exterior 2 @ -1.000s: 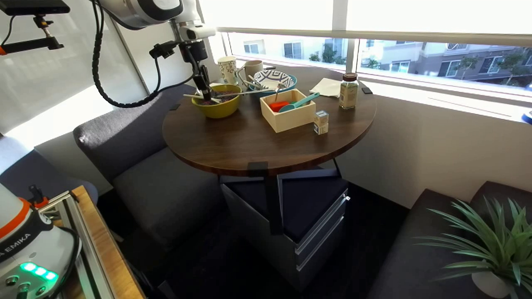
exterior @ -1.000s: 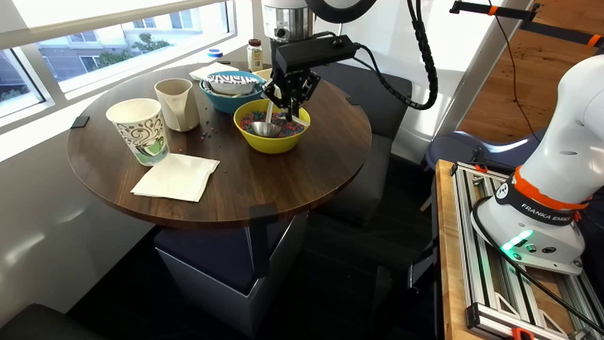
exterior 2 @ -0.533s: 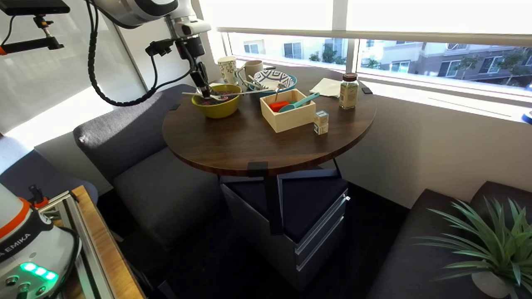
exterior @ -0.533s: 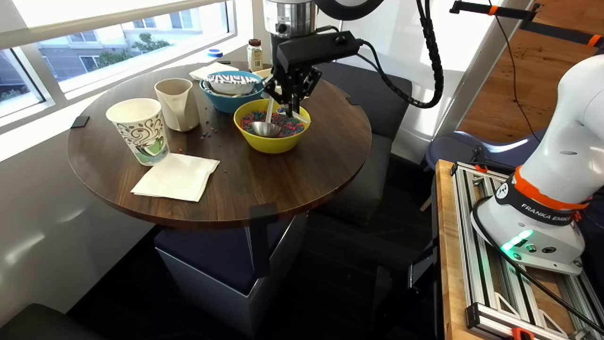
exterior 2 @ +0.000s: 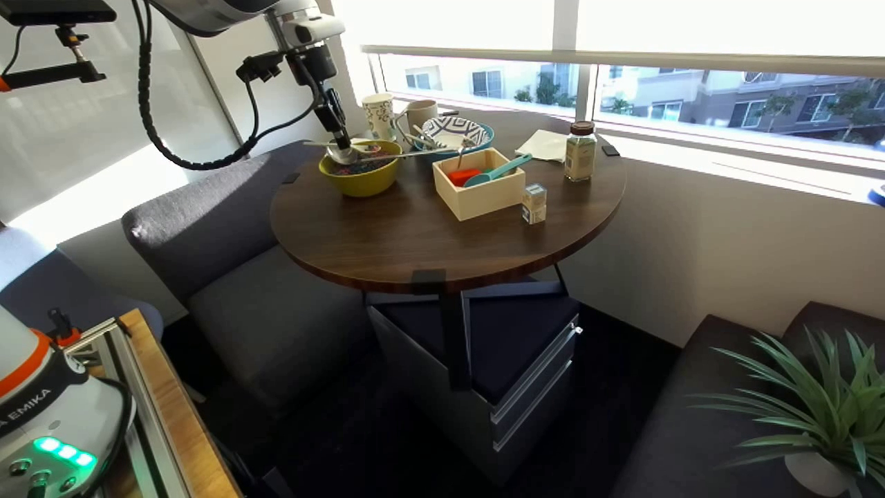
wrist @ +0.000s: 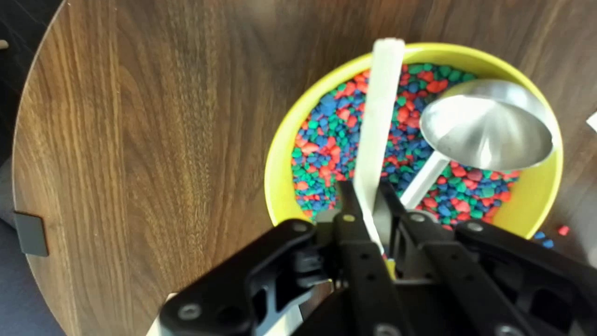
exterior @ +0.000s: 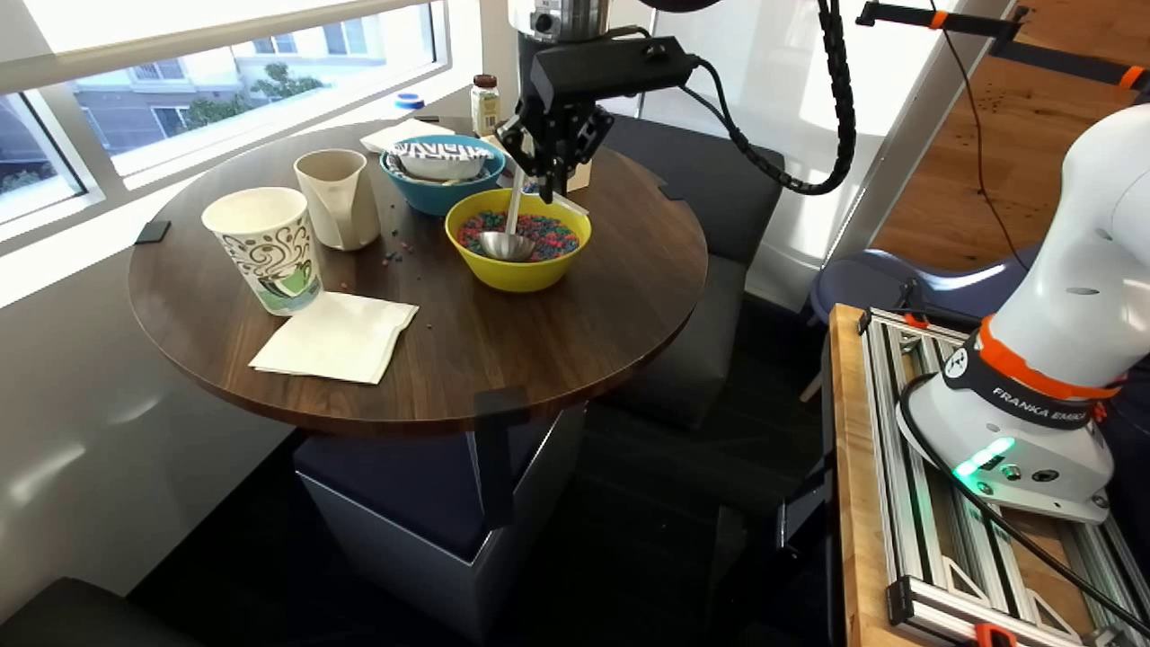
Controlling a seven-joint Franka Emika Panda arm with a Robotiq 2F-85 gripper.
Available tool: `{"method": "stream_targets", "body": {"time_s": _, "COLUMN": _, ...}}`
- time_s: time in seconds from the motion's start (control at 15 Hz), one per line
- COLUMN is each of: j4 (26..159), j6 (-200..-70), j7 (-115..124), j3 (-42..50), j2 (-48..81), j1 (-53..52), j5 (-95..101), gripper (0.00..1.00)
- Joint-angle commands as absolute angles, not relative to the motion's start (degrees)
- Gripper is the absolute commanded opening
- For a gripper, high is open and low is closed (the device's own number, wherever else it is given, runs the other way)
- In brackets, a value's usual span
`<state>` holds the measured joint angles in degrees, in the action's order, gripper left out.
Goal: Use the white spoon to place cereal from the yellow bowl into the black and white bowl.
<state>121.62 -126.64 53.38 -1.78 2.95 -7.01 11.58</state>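
Gripper (wrist: 366, 190): over the yellow bowl (exterior: 517, 274), fingers pinching the white spoon (wrist: 380, 102) by its handle.
White spoon: handle end points to 12 o'clock in the wrist view, reaching just over the bowl's rim; head end mostly hidden behind the gripper there, so its load cannot be told.
Yellow bowl: on the round wooden table (exterior: 584, 341), between 2 and 3 o'clock of the tabletop in an exterior view.
Cereal (wrist: 322, 140): red, blue and green bits in the yellow bowl; strays on the wood at about its 9 o'clock, same exterior view.
Ladle (wrist: 487, 133): metal, cup between 2 and 3 o'clock in the yellow bowl, handle running toward 7 or 8, wrist view.
Black and white bowl (exterior: 440, 162): inside a blue bowl (exterior: 449, 199), between the yellow bowl's 10 and 11 o'clock in an exterior view.
Paper cup (exterior: 269, 247): tabletop's 9 o'clock; pitcher (exterior: 341, 202) at its 2.
Wooden box (exterior 2: 480, 200): yellow bowl's 3 o'clock in an exterior view; jar (exterior 2: 579, 155) at the box's 2.
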Motion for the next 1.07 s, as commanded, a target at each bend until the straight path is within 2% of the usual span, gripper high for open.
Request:
{"method": "stream_targets", "body": {"time_s": 0.0, "j4": 121.20, "j6": -130.94, "j7": 52.16, "j3": -1.90, "j2": 2.29, "j1": -5.62, "j5": 12.18, "gripper": 0.04}}
{"method": "stream_targets", "body": {"time_s": 0.33, "j4": 116.53, "j6": -133.20, "j7": 48.42, "j3": -1.01, "j2": 5.08, "j1": -3.74, "j5": 10.93, "gripper": 0.04}}
{"method": "stream_targets", "body": {"time_s": 1.0, "j4": 98.97, "j6": -127.45, "j7": 37.42, "j3": 1.72, "j2": 17.22, "j1": -1.89, "j5": 7.38, "gripper": 0.04}}
